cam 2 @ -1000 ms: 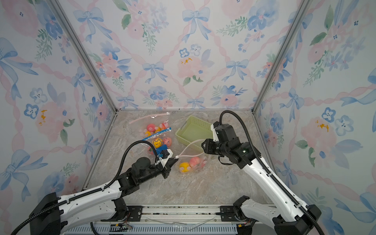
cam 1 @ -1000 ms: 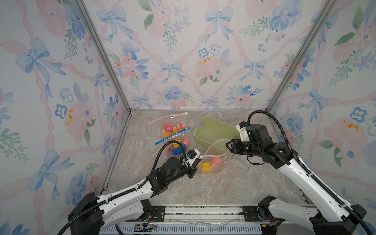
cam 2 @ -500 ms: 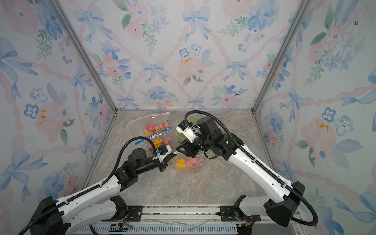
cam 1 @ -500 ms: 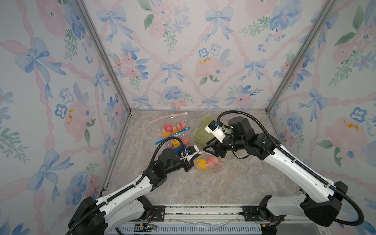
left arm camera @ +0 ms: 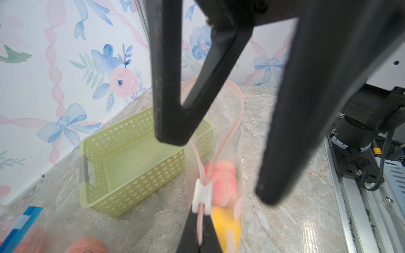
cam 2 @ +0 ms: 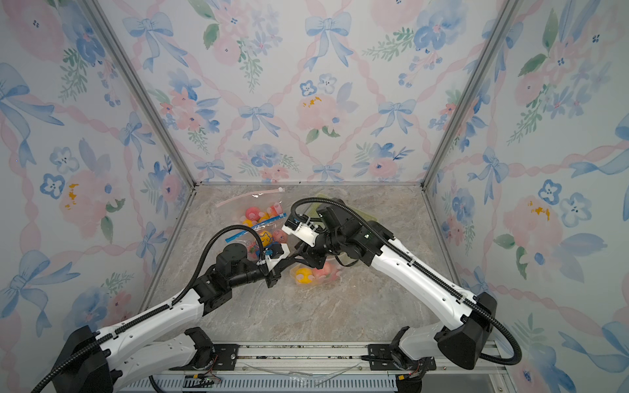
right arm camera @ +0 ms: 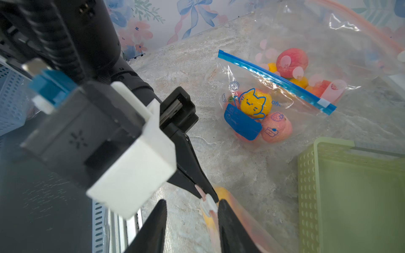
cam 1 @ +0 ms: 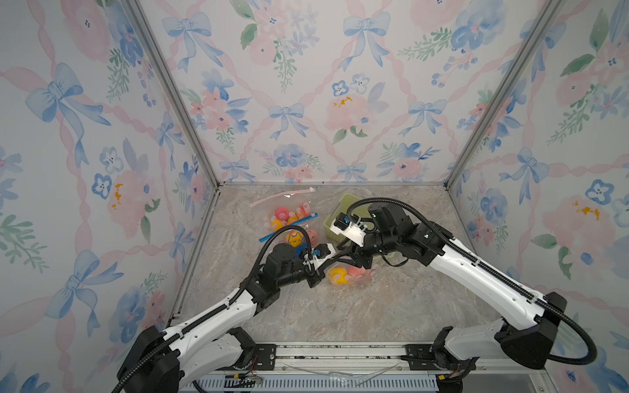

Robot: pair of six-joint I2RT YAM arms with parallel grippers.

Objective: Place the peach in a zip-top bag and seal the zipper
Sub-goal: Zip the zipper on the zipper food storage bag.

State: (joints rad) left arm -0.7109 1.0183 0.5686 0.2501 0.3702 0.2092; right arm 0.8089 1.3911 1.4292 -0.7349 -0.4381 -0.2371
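Peach (left arm camera: 221,181) sits inside the zip-top bag (left arm camera: 225,103) on the counter (left arm camera: 285,219); left claw (left arm camera: 199,215) pinches its zipper end, right claw (right arm camera: 192,210) spread astride the white slider (left arm camera: 202,193), which could slip out if it closes off-centre, leaving the bag unsealed.

Peach (left arm camera: 223,181) pink; basket (left arm camera: 131,197) pale green; slider (left arm camera: 202,195) white; zipper strip (left arm camera: 241,105) pink; tabletop (left arm camera: 285,219) grey-beige marble

Centre of frame: we see left gripper (cam 2: 291,262) and right gripper (cam 2: 301,258) tip to tip at upper-left edge of clear zip-top bag (cam 2: 335,277). Inside bag: pink peach (cam 2: 324,268) beside round yellow fruit (cam 2: 304,275). Upper centre: more filled clear bags (cam 2: 258,217). Pale green perforated basket (cam 2: 365,212) mostly hidden behind right arm.
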